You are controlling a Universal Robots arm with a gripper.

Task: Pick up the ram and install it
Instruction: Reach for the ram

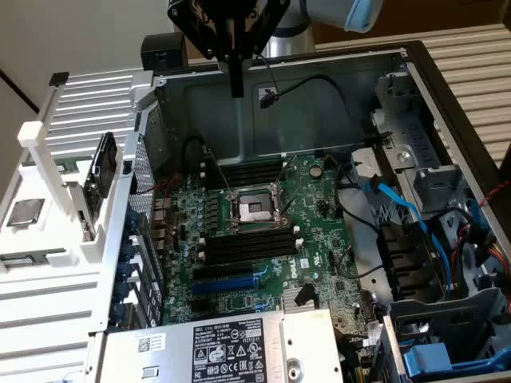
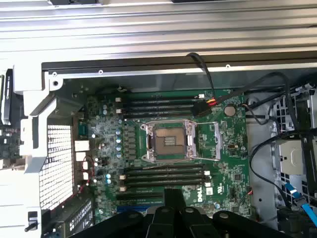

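Two hazards.
1. Fingers (image 1: pixel 236 76) pressed together, empty, over the case's rear wall (image 1: pixel 319 104); descent risks a strike.
2. Ram (image 1: pixel 32 257), apparently in the white rack (image 1: pixel 96 96), well apart; fingers so pressed cannot take it.

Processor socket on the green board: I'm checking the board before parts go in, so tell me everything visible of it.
The processor socket is a square, silver-looking metal frame around a dark centre, lying flat near the middle of the green motherboard. Two thin wire levers seem to stand up from it. Black memory slots flank it on two sides.
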